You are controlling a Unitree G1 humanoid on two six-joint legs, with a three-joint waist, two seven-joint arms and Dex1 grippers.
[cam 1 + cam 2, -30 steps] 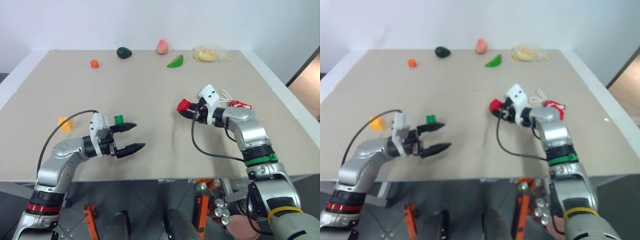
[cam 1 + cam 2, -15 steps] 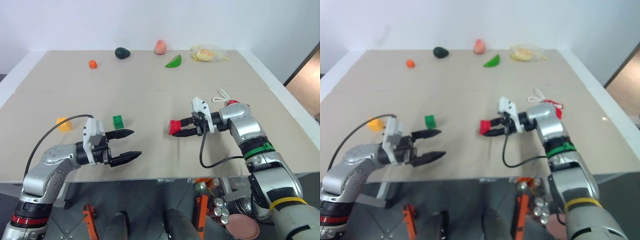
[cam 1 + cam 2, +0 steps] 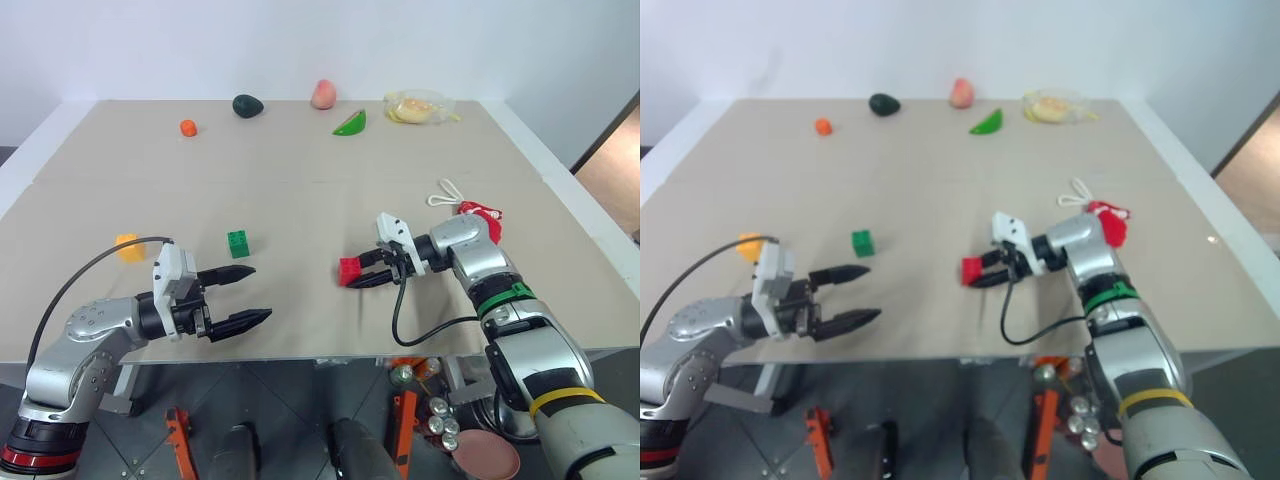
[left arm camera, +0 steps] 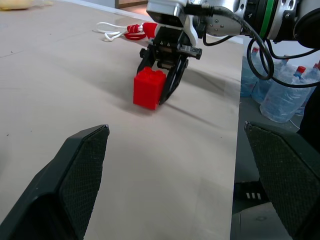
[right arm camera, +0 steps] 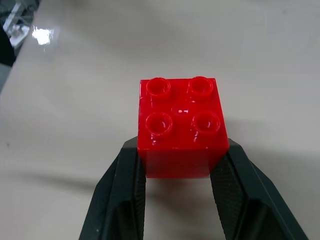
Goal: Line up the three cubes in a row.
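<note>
- Surface: we see a plain beige worktop with a faint seam across the middle, white wall behind it, dark floor under the near edge.
- Count: we get three cubes, one each of red, green and yellow-orange. All are small plastic bricks; the red one shows four round studs on top in the right wrist view.
- Near left: left gripper hovers over the worktop's near edge, jaws spread wide, nothing between them.
- Near right: right gripper points toward the robot's left, angled down, jaws pinching the red cube by two opposite sides. In the left wrist view the cube looks to sit at the worktop surface; we can't tell whether it touches.
- Green cube sits on the worktop just beyond the left gripper, apart from it, well left of the red cube.
- Yellow-orange cube sits further left, near the worktop's left side, about level with the green one.
- The three are roughly along one left-to-right line, with wide, about equal gaps.
- Right side, mid-depth: one red pouch with white cord, behind the right forearm.
- Far edge, one of each, left to right: small orange lump, dark green rounded piece, pinkish rounded piece, bright green wedge, clear bag with yellowish contents.
</note>
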